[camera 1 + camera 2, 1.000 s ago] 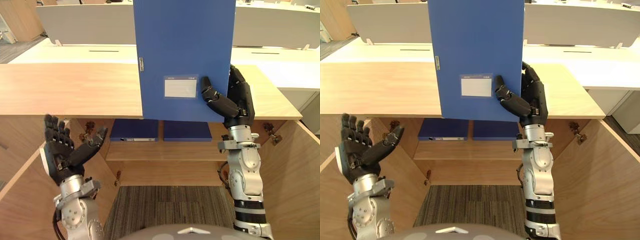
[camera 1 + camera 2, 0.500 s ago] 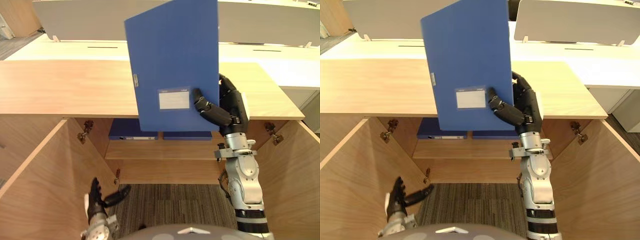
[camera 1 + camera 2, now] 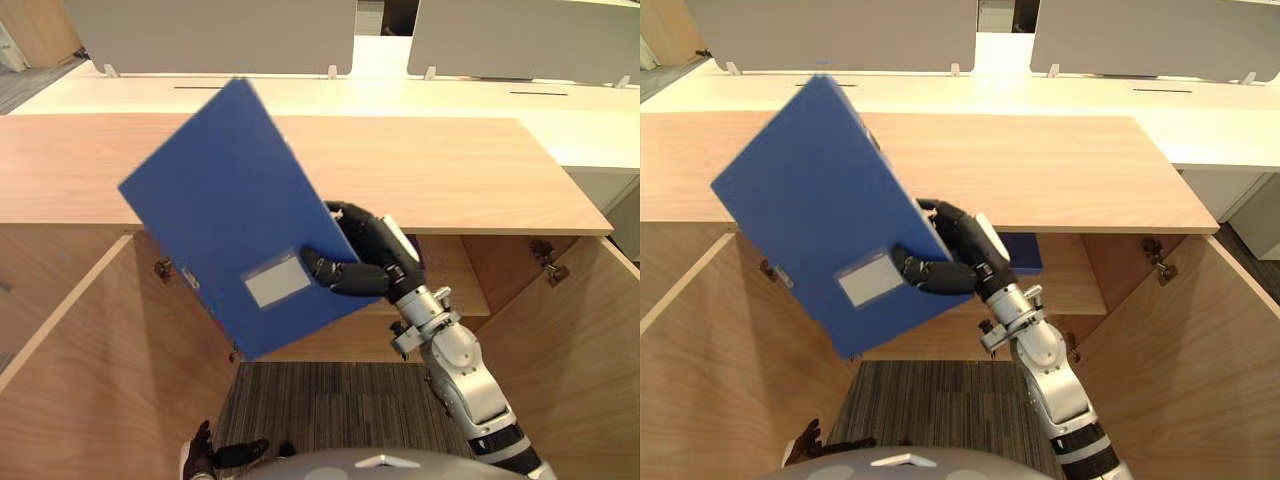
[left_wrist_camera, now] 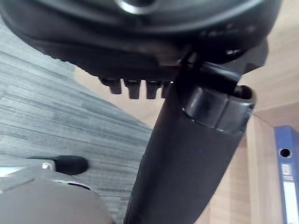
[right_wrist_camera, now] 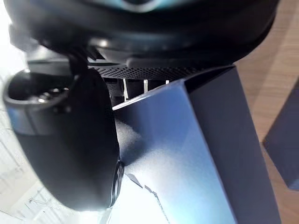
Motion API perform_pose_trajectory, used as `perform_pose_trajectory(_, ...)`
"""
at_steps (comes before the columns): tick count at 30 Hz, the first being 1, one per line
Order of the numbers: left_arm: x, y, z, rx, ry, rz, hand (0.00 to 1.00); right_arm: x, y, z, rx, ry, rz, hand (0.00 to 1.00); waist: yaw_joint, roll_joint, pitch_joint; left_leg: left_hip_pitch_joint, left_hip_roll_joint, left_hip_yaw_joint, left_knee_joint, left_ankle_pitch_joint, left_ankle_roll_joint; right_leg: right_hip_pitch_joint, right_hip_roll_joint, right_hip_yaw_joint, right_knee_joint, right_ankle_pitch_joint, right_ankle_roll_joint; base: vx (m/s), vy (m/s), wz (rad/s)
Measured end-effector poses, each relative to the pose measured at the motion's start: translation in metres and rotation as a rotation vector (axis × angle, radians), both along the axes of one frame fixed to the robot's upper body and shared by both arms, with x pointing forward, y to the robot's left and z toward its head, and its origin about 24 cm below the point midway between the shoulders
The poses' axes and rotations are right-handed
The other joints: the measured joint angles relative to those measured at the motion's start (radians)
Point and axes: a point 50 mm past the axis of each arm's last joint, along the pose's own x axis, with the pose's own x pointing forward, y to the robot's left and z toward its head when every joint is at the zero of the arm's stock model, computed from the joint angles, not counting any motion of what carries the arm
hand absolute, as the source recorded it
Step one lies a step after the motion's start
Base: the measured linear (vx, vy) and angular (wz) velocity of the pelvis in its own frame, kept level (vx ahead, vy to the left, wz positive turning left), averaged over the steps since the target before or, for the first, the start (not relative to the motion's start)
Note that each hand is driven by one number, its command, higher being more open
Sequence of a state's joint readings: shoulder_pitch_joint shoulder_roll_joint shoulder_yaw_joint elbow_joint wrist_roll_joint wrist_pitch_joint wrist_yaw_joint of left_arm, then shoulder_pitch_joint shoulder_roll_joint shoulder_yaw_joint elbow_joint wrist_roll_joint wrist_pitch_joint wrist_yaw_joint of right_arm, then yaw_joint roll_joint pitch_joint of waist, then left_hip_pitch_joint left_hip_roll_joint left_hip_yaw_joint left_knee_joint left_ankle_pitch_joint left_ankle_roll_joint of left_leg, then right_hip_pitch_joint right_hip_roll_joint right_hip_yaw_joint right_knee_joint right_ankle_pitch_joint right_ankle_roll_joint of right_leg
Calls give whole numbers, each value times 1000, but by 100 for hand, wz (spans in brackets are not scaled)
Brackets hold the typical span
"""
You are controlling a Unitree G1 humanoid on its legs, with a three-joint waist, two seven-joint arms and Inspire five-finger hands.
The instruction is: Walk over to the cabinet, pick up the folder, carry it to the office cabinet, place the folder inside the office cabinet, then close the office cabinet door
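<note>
A second ago the flat blue box-file folder (image 3: pixel 225 210) stood upright, high above the light wooden cabinet top (image 3: pixel 470 170). Half a second ago it leaned a little. Now it is tipped far over toward the robot's left and sits lower, its bottom corner in front of the cabinet's open front. The right hand (image 3: pixel 362 266) has come down with it and clamps its right edge, thumb pressed on the labelled face, fingers wrapped behind. The left hand (image 3: pixel 214 455), raised and spread a second ago, now hangs low above the grey striped carpet (image 3: pixel 340 400) with fingers relaxed and thumb out, holding nothing.

The folder is in the air, touching neither the shelf nor the cabinet top. Its broad face is plain blue with a small white label pocket (image 3: pixel 276 283) near the lower edge, just beside the thumb, and a small metal fitting (image 3: pixel 779 273) on the spine edge. The right wrist view shows the thumb lying on that face and the folder's narrow side running away from the palm.

Both wooden cabinet doors (image 3: pixel 70 370) stand open. Another blue folder (image 3: pixel 1026 250) lies on the inner shelf behind the wrist; white desks with grey dividers (image 3: pixel 210 30) stand beyond.
</note>
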State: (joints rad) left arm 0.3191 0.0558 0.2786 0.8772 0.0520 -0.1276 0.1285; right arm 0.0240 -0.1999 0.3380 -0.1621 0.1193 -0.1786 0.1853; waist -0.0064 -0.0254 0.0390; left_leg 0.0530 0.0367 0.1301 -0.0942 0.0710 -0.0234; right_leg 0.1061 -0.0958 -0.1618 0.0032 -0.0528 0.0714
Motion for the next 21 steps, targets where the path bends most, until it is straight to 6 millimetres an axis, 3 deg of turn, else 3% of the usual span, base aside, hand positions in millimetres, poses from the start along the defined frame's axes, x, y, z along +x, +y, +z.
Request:
perform_pose_trajectory(3,1,0,-2,-9,11,-4,100,-2,1,-18,-107,47,30,0,1,12,16,-24,0,1,0,-4,-5,-26,0,2,1,0,0,-14,4,0)
perform_pose_trajectory(7,23,-2,0,-8,-32,-63,100,-3,3,-33,-254,62,79,0,10,21,65,-86,5,8,12,8,4,-106,-1,11,37,1,-1,-5,4,-4)
perform_pose_trajectory(12,75,-9,11,-3,-167,-158,100,19,0,-27,-408,-19,82,0,11,61,205,-267,26,10,219,-59,6,-249,-8,18,164,-12,-13,-75,17,-6)
perform_pose_trajectory(16,113,-10,25,17,-271,-204,100,32,-12,-19,-452,-65,-4,0,6,68,284,-443,32,-1,379,-101,14,-431,-25,19,345,-80,-18,-142,-2,4)
perform_pose_trajectory(21,147,-11,46,52,-397,-256,100,41,-22,-11,-432,-89,-104,0,6,76,354,-597,42,-2,498,-120,17,-604,-41,29,496,-119,-27,-157,-22,0)
